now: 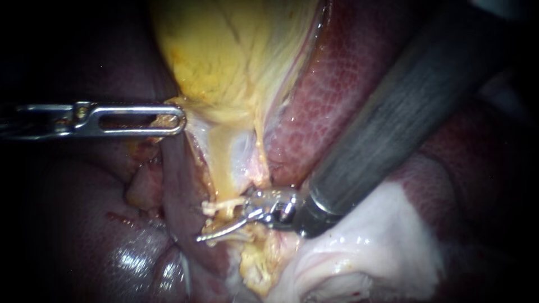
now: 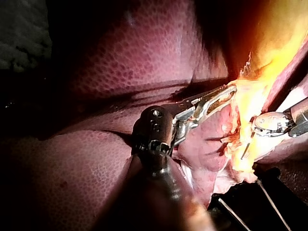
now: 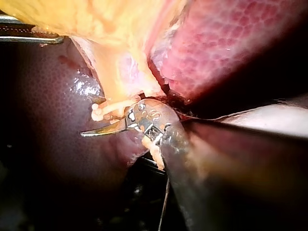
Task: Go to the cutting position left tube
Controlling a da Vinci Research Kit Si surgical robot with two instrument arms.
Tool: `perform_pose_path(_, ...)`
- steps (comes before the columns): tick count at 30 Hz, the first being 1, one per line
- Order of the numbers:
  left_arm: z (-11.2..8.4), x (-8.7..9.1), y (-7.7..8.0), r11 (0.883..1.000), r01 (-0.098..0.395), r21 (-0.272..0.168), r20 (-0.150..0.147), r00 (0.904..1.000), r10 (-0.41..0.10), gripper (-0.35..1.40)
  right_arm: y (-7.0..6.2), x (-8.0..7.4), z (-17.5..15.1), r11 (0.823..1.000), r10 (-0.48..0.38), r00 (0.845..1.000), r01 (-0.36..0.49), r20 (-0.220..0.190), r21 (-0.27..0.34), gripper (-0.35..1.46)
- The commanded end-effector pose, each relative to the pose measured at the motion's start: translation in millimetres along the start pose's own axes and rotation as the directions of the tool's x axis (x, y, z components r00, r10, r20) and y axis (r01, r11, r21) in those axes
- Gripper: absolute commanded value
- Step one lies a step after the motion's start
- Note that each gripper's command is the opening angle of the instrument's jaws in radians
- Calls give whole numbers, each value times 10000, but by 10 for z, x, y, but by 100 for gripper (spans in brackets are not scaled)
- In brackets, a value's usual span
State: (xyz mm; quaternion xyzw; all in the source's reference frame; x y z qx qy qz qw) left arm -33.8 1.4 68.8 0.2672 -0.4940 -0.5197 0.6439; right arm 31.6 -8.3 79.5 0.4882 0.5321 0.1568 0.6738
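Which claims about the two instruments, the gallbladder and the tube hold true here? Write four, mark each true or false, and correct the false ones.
1. The left instrument's pincer is shut on the edge of the gallbladder. True.
2. The right instrument's shaft comes in from the lower left of the endoscope view. False: it comes in from the upper right.
3. The right instrument's tip is at the pale tube below the gallbladder, with its blades open. True.
4. The gallbladder is dark red. False: it is yellow. The liver beside it is red.
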Motion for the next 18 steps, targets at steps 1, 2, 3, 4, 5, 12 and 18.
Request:
perform_pose_path(1,0,0,0,10000,2,-5,-1,10000,-2,-35,1,1,1,10000,-4,10000,4,-23,18,121)
perform_pose_path(2,0,0,0,10000,2,-5,-1,10000,-2,-35,1,1,1,10000,-4,10000,4,-23,17,121)
perform_pose_path(3,0,0,0,10000,2,-5,-1,10000,-2,-35,2,1,1,10000,-4,10000,4,-23,18,121)
perform_pose_path(4,0,0,0,10000,2,-5,-1,10000,-2,-35,2,1,1,10000,-4,10000,5,-22,19,121)
perform_pose_path(5,0,0,0,10000,2,-5,-1,10000,-2,-35,2,1,1,10000,-5,10000,5,-22,20,121)
perform_pose_path(12,-1,0,0,10000,1,-1,-4,10000,-1,-35,4,0,-1,10000,-7,10000,7,-17,28,121)
perform_pose_path(18,-1,0,0,10000,1,-2,-3,10000,-1,-35,4,-1,-1,10000,-9,10000,9,-13,36,121)
